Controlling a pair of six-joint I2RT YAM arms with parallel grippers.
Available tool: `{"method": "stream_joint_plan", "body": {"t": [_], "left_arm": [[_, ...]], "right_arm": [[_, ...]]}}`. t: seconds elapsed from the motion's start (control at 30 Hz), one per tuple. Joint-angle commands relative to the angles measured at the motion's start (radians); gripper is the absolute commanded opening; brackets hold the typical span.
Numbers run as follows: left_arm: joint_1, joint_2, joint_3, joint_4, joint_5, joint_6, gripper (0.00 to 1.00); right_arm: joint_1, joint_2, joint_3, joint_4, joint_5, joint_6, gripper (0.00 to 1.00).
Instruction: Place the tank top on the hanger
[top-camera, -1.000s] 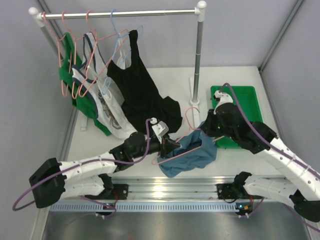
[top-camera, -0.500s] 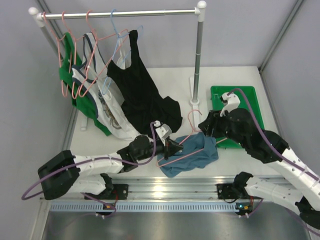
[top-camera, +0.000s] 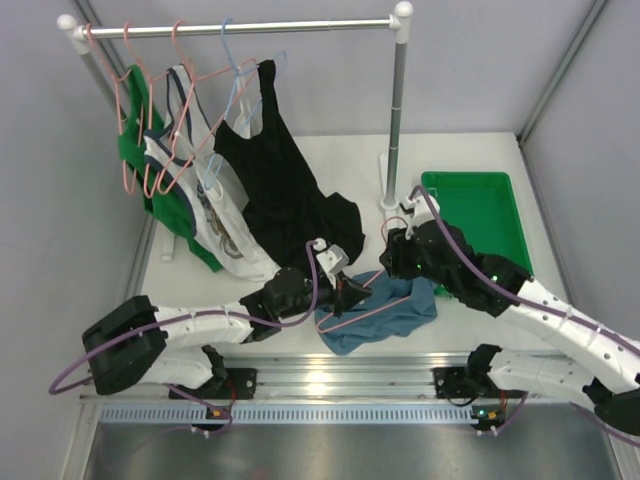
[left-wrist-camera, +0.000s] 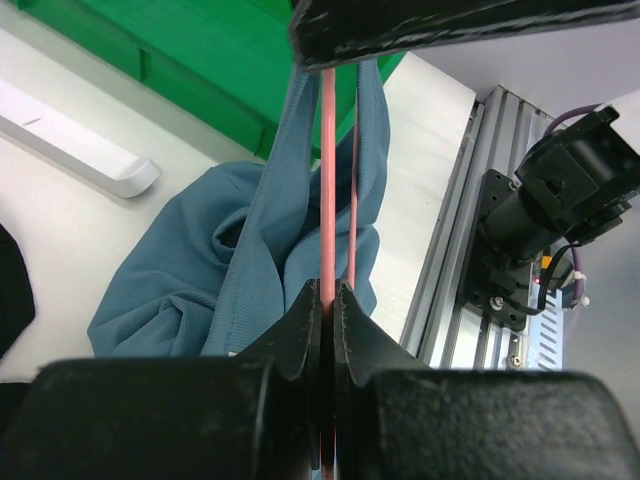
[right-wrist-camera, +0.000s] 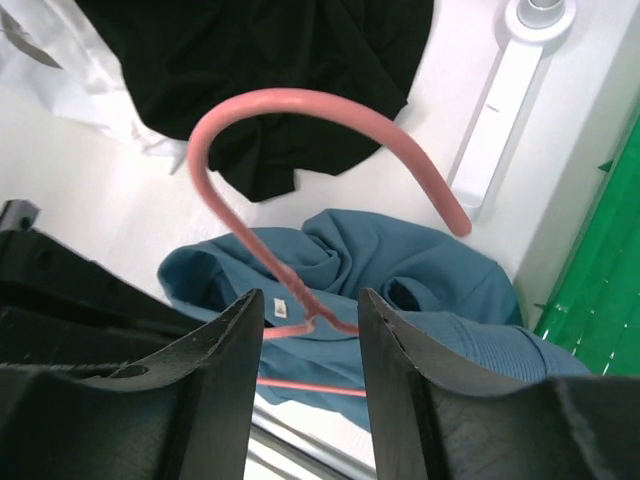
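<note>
Two tools meet at the hanger (top-camera: 362, 311). The left tool (left-wrist-camera: 328, 300) is clamped tight on its pink wire, and a strap of the tank top (left-wrist-camera: 180, 270) runs alongside that wire. The right tool (right-wrist-camera: 308, 312) has its fingers apart, with the hanger's neck between them. The tank top lies crumpled on the table (top-camera: 450, 150) beneath both. Its small white label (right-wrist-camera: 280, 307) is too small to read.

Robotics lab cell: grey panel walls (top-camera: 480, 70), aluminium mounting rail (top-camera: 330, 378), clothes rack (top-camera: 250, 27) on white table (top-camera: 460, 150).
</note>
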Motion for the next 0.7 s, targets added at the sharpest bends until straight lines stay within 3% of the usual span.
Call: {"method": "stream_joint_plan", "body": {"t": [0.0,0.27,0.43,0.53,0.57,0.67], "left_arm": [[-0.009,0.005,0.044,0.094,0.014,0.001,0.0],[-0.018,0.015,0.076,0.044,0.015,0.006,0.0],[-0.021,0.034,0.1,0.016,-0.008,-0.002,0.0],[-0.019,0.041,0.123,-0.034,-0.034,-0.017,0.03],[-0.021,0.041,0.131,-0.045,-0.04,-0.023,0.11],[-0.02,0.054,0.157,-0.084,-0.058,-0.04,0.2]], "right_arm": [[0.017,0.02,-0.002,0.068,0.061,-0.018,0.42],[0.028,0.048,-0.028,0.097,0.104,-0.021,0.26],[0.037,0.047,-0.042,0.088,0.148,-0.018,0.0],[0.043,0.037,-0.048,0.089,0.168,-0.027,0.0],[0.046,0.039,-0.048,0.089,0.171,-0.029,0.0],[0.055,0.04,-0.054,0.089,0.193,-0.037,0.0]]}}
